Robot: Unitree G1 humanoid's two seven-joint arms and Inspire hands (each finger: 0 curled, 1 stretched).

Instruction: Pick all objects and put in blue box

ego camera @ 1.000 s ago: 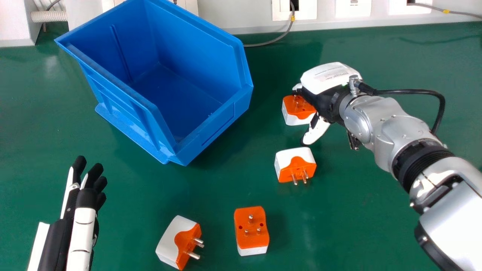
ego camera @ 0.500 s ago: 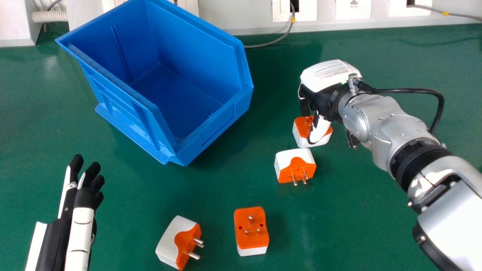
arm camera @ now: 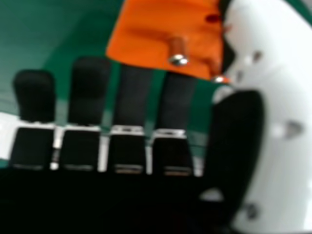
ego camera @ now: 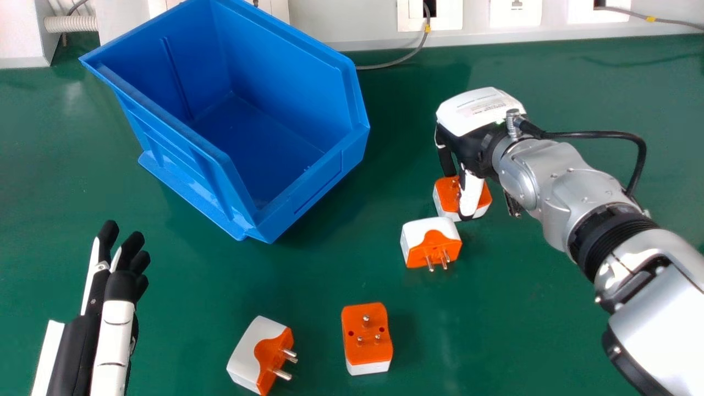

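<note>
The right robot hand (ego camera: 477, 118), fingers (ego camera: 446, 162) and thumb (ego camera: 470, 195) apart, is nudging an orange-and-white adapter (ego camera: 448, 201) towards five o'clock, apparently still needing a grip.

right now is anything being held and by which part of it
Can't tell for sure: the right hand has its thumb in front of a plug, grip unclear. The left hand is empty.

From my seat I have a glossy dark green counter (ego camera: 577, 165), with a pale wall (ego camera: 352, 22) rising behind it. White square socket plates (ego camera: 515, 12) sit along that wall (I count three right of centre). A thin grey cable with a yellow band (ego camera: 410, 55) curves down onto the counter; a ribbed cream hose (ego camera: 71, 24) shows at far left.
</note>
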